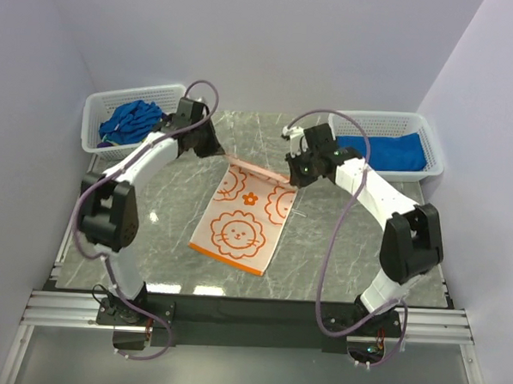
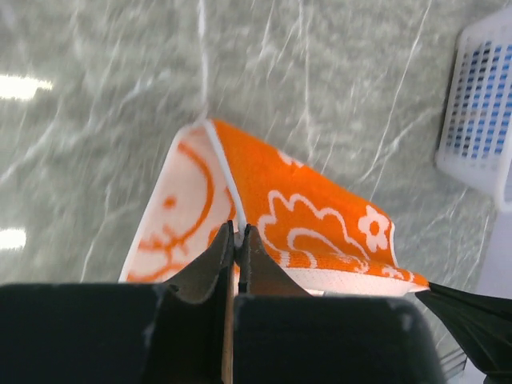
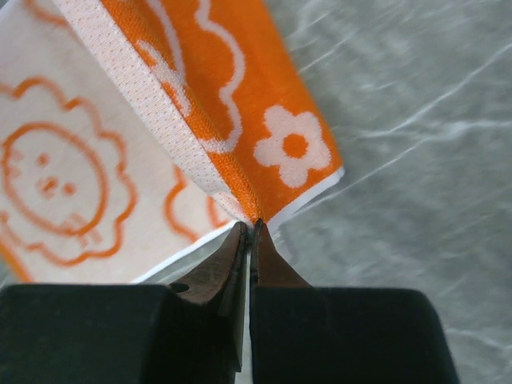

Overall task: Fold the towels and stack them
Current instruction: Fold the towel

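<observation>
An orange towel (image 1: 238, 221) with white flower outlines lies on the marble table, pale underside up, its far edge lifted. My left gripper (image 1: 217, 149) is shut on its far left corner; the left wrist view shows the jaws (image 2: 237, 232) pinching the white hem of the orange towel (image 2: 304, 216). My right gripper (image 1: 293, 178) is shut on the far right corner; in the right wrist view the jaws (image 3: 253, 228) pinch the towel (image 3: 232, 104). A crumpled blue towel (image 1: 133, 121) lies in the left basket. A folded blue towel (image 1: 388, 151) lies in the right basket.
A white mesh basket (image 1: 106, 102) stands at the back left and another (image 1: 423, 132) at the back right; one basket corner shows in the left wrist view (image 2: 480, 112). The grey marble table (image 1: 340, 248) ends at a black front rail.
</observation>
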You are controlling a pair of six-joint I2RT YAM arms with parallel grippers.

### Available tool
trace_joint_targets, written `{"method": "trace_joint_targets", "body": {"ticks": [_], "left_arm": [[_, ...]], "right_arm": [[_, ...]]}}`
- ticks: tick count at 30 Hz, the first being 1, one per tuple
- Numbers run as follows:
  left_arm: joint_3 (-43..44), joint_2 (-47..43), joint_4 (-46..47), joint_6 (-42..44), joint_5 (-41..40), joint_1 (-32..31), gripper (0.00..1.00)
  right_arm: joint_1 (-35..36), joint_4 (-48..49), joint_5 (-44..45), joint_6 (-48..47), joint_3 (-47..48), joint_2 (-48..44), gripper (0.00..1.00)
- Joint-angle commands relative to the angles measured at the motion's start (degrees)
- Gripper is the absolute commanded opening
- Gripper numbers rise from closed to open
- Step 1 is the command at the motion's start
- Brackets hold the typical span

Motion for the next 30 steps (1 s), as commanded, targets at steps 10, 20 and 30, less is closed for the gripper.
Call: {"method": "trace_joint_targets", "body": {"ticks": [10, 20, 30], "left_arm": [[-32.0, -24.7, -0.7, -1.5, -2.4, 0.3, 0.00], [-46.0, -33.0, 1.3, -2.8, -2.5, 0.2, 0.00], [-51.2, -32.9, 2.7, -3.0, -3.4, 0.2, 0.00]], "right_arm": [[14.3, -5.7, -2.5, 10.0, -13.8, -9.5, 0.00], [21.5, -2.8, -1.7, 14.2, -20.5, -9.3, 0.00], [23.1, -0.9, -4.0, 15.6, -22.6, -5.8, 0.00]]}}
